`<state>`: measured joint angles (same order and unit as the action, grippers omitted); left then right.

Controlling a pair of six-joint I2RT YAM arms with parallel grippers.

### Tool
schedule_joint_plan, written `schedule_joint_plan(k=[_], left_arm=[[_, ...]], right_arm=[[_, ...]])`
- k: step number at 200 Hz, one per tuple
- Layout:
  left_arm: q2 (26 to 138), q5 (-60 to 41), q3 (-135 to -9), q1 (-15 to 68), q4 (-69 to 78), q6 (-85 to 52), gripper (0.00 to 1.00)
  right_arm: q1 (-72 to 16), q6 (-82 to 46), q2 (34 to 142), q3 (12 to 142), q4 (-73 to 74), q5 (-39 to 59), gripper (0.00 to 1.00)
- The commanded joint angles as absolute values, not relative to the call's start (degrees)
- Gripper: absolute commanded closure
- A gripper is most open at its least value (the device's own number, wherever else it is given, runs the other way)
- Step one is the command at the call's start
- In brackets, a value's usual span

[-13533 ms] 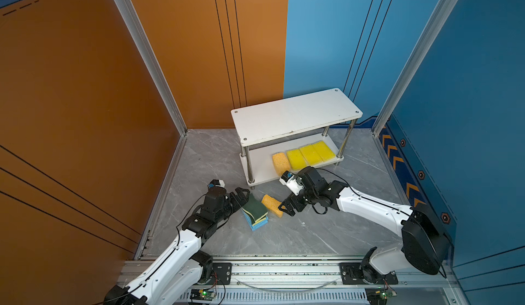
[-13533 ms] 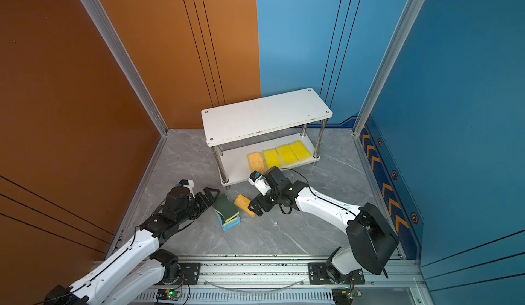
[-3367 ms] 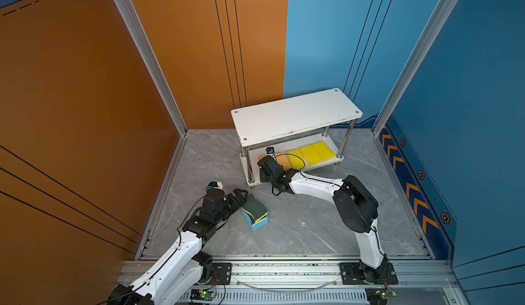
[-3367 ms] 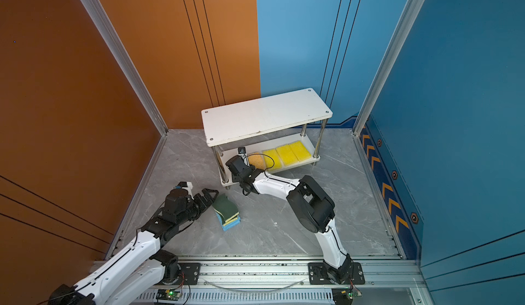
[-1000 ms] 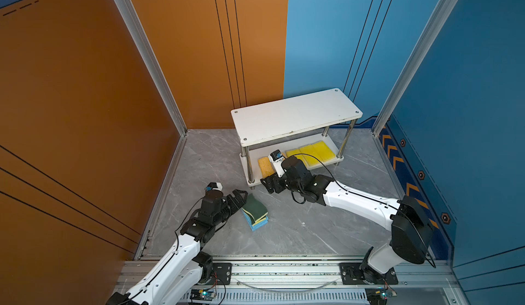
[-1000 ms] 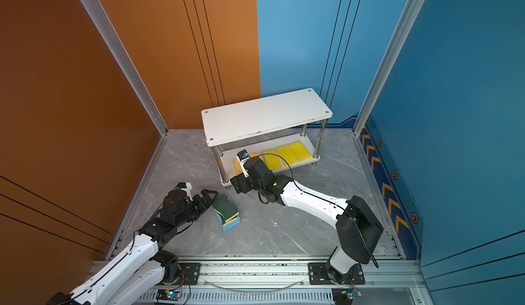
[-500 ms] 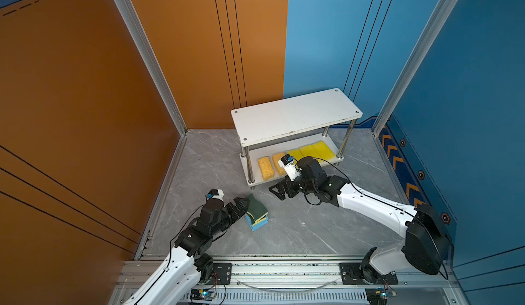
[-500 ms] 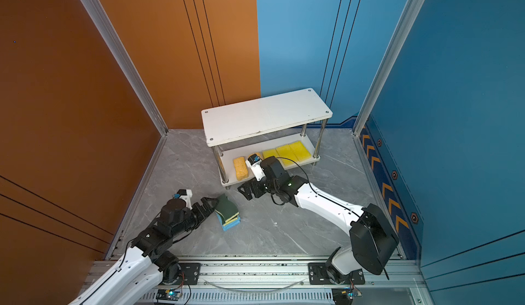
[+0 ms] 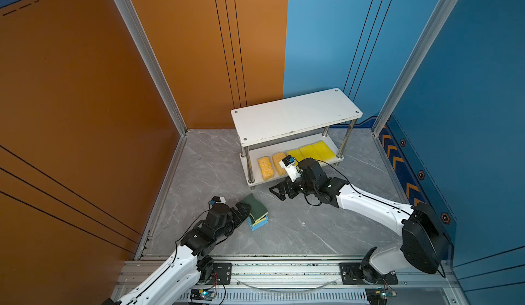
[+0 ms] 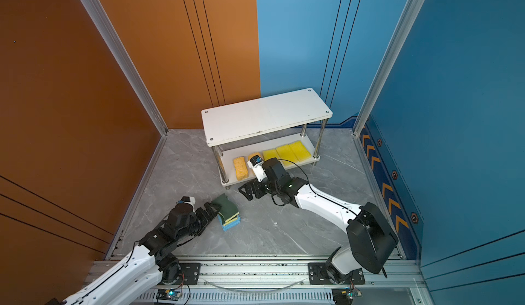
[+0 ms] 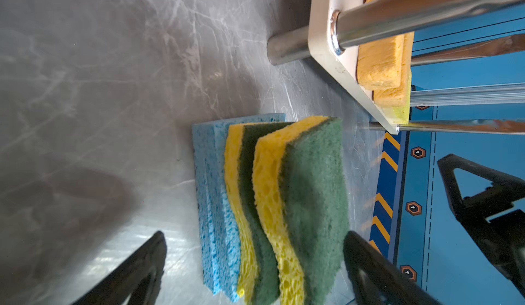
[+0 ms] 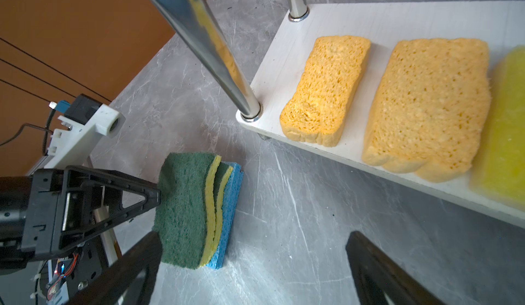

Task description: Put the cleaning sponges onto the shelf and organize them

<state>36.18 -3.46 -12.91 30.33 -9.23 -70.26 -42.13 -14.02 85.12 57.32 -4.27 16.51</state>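
The shelf (image 9: 295,116) (image 10: 267,116) stands at the back. Its lower board (image 12: 397,16) holds two orange sponges (image 9: 266,168) (image 10: 240,168) (image 12: 326,90) and, beside them, three yellow sponges (image 9: 312,151) (image 10: 287,151) in a row. On the floor lies a stack of sponges (image 9: 257,211) (image 10: 227,208) (image 11: 272,204) (image 12: 187,209): two blue below, two green-topped yellow above. My left gripper (image 9: 243,208) (image 10: 211,207) (image 11: 255,235) is open, and its fingers straddle the stack's near end. My right gripper (image 9: 277,191) (image 10: 244,191) (image 12: 252,236) hangs open and empty over the floor, between shelf and stack.
Chrome posts (image 12: 216,47) rise at the shelf's corners, one close to my right gripper. Orange and blue walls enclose the grey marble floor (image 9: 326,218). A metal rail (image 9: 284,266) runs along the front.
My right gripper has backed off the lower board, leaving the second orange sponge beside the first, and now faces the stack. My left arm has shifted slightly toward the front rail.
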Motion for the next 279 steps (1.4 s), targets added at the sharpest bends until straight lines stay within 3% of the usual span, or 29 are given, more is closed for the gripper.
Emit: schedule_joint_plan(k=[1,57,176,279], left_arm=[[38.76,-3.40,-12.71,31.15,-2.86,-70.49,0.02],[45.83,-4.70,-11.76,32.88,5.09,-70.58,0.02],[44.03,-3.69,-9.25,32.98,5.45,-70.22,0.02],[48.80,-4.90,-7.21,32.43,11.88,-69.87,0.02]], right_arm=[[-41.42,-15.97,86.37,56.59,-1.33,17.05,0.00],[-40.61,-17.23,86.88,55.62,0.25,17.46,0.00],[-38.76,-18.28,87.71,55.30,1.61,18.11,0.00],[-38.50,-18.54,87.42,55.08,1.67,17.93,0.00]])
